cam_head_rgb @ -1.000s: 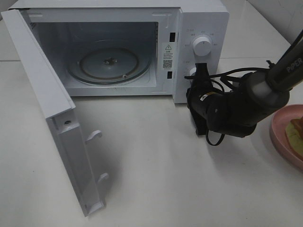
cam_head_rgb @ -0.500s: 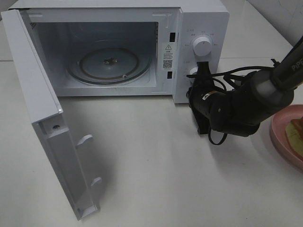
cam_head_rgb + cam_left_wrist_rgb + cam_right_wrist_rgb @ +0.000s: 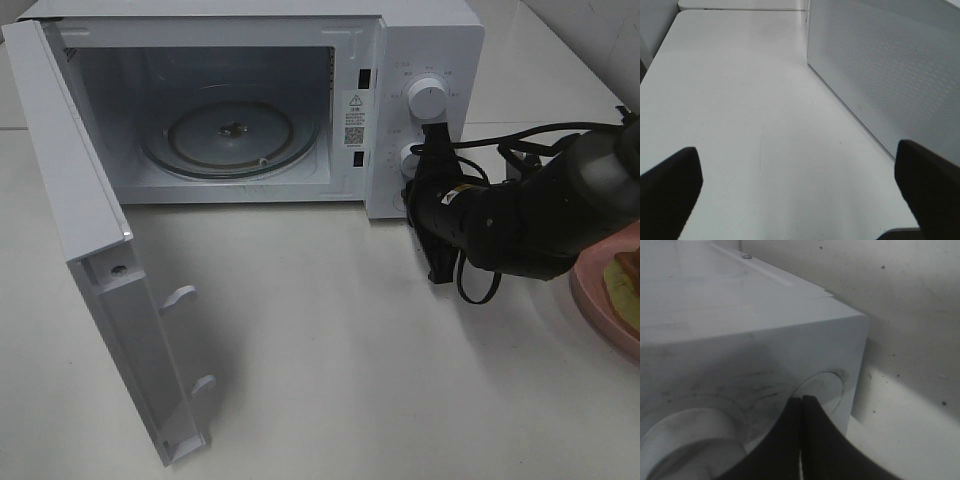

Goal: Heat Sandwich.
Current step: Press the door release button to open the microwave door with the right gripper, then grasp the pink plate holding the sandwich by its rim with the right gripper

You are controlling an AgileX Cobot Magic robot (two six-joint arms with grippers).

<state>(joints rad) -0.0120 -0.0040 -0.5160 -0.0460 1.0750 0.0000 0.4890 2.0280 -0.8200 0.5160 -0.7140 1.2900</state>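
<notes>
1. Table (image 3: 340,360): white, plain flat top, spread before me; it carries the items below.
2. Microwave (image 3: 430,40): white, standing at the table's far side, its door (image 3: 100,250) swung wide open on my left.
3. Plate (image 3: 592,308): round, pink, at my right, partly out of view.

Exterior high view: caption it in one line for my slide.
Microwave door open, shut right claw at the control panel, sandwich sits on its pink plate at the right edge.
</notes>
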